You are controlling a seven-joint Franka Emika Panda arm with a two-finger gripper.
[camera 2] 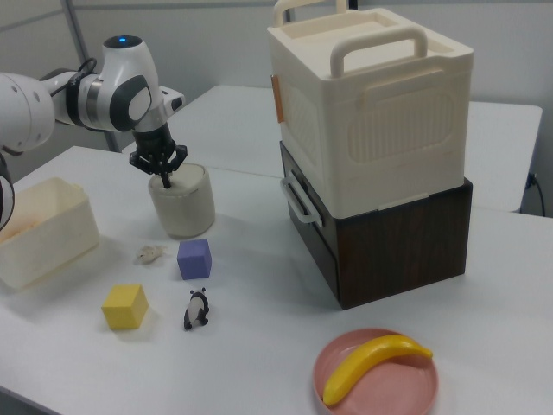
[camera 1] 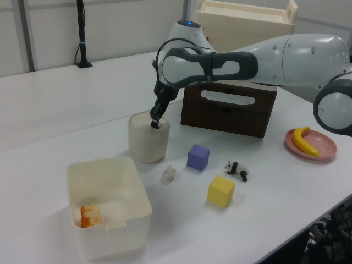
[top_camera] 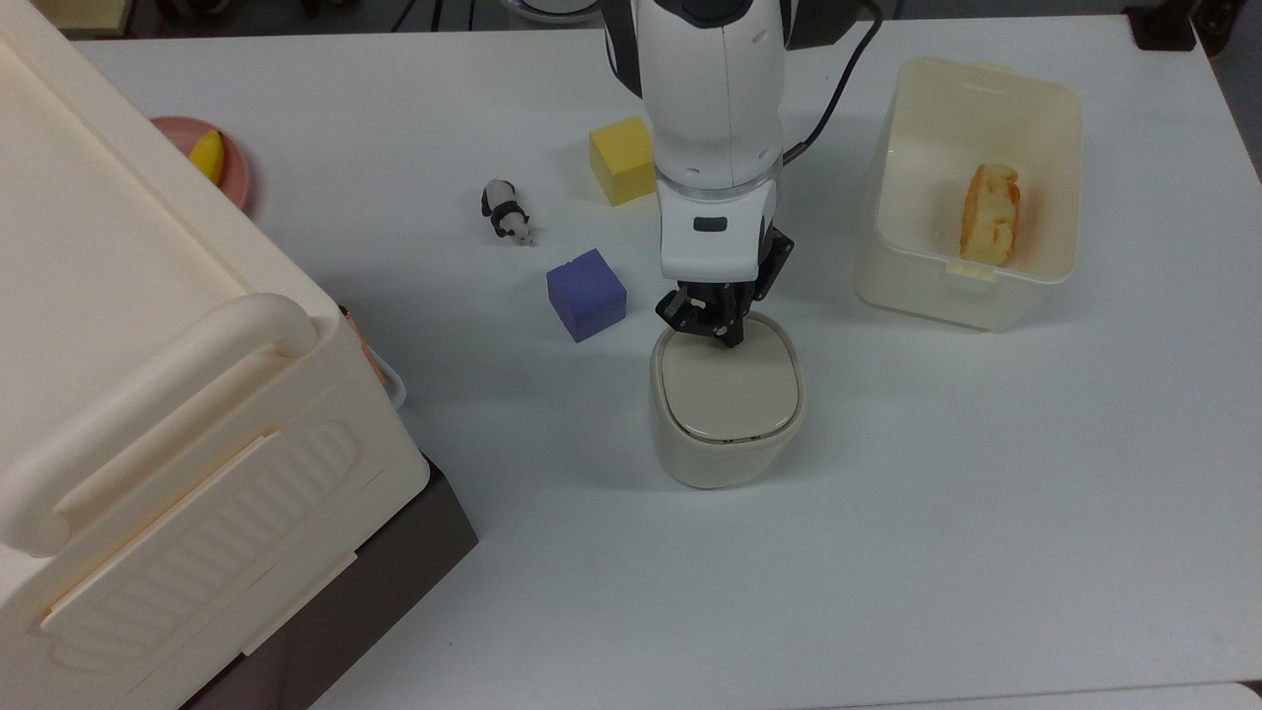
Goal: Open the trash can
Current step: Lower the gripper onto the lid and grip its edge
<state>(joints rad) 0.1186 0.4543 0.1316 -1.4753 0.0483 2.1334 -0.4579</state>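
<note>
Beige plastic, lid flat and down: the trash can sits mid-counter in the top view, and the claw is planted on the lid's far edge, the edge toward the arm's body. The rest of the lid stretches away toward the top view's bottom, where a dark sliver shows at the rim. The fingers look drawn together, tips bunched into one point. A purple cube lies just beside the can on the top view's left, and a cream tub stands well apart on the right.

Over to the left view: the trash can stands behind the tub, and the claw comes down steeply onto the lid at the left view's right-hand side of the top. It seems to be touching the lid.

In the right view the claw presses at the top of the trash can, on its left side. My read is that the coming move turns on this edge contact, a push here on a lid that isn't up yet.
</note>
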